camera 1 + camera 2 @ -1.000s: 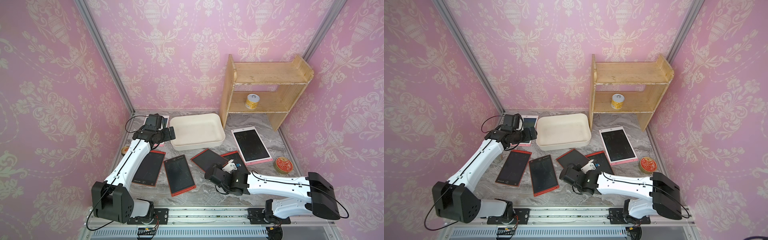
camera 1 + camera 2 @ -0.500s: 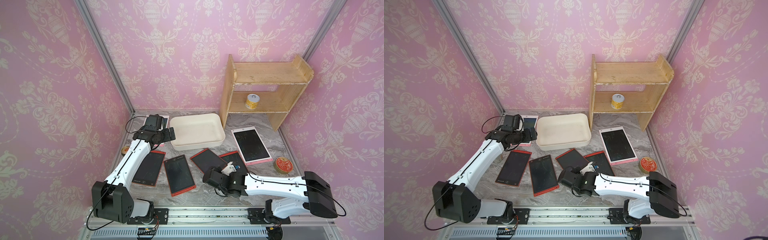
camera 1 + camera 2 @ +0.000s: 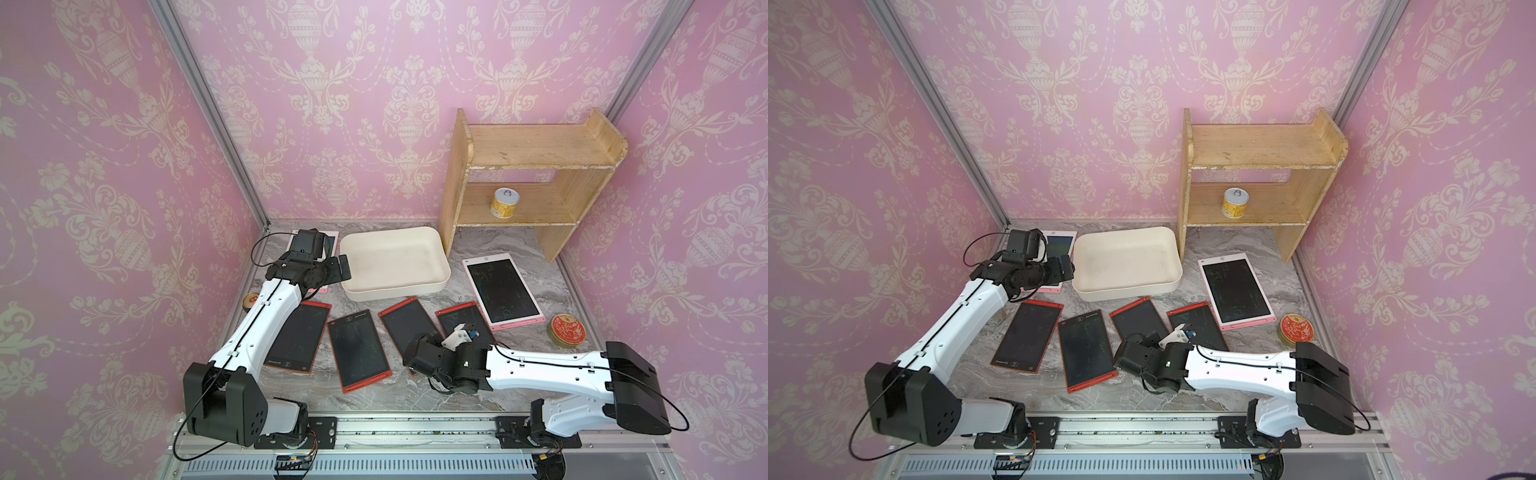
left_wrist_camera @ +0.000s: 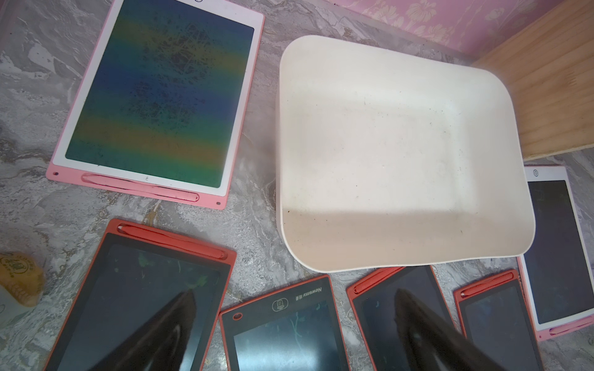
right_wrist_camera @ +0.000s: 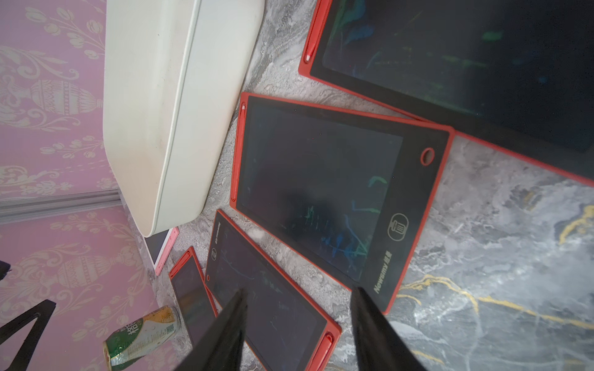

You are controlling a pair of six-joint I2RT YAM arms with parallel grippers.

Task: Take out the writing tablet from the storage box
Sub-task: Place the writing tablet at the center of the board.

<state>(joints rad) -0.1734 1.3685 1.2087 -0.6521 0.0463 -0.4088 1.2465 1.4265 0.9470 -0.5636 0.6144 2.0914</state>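
1. The off-white storage box (image 3: 395, 287) sits toward the back of the marble table (image 3: 415, 401), its right end just beside the foot of the wooden shelf (image 3: 536, 153). Its pale floor shows in both top views.
2. Every writing tablet in view lies flat on the table, outside the box. Four red-framed ones form a loose row along its near wall: the first red tablet (image 3: 297, 338), second red tablet (image 3: 359, 353), third red tablet (image 3: 405, 322) and fourth red tablet (image 3: 461, 320).
3. Two pink-framed ones flank the box: the left pink tablet (image 4: 154, 96) beyond its left end and the right pink tablet (image 3: 503, 291) beyond its right end.
4. The left gripper (image 4: 295, 291) hangs above the table near the box's near left corner, jaws spread wide and holding nothing. In both top views, its arm partly hides the left pink tablet.
5. The right gripper (image 5: 299, 290) lies low over the red row, fingers apart with nothing clamped between them. A near corner of the second red tablet lies under the gap. Whether the tips touch it cannot be told.
6. A yellow can (image 3: 503, 202) stands on the shelf's lower tier, and a round red tin (image 3: 567, 331) rests near the right pink tablet. A small can (image 5: 138, 337) stands upright by the left wall.
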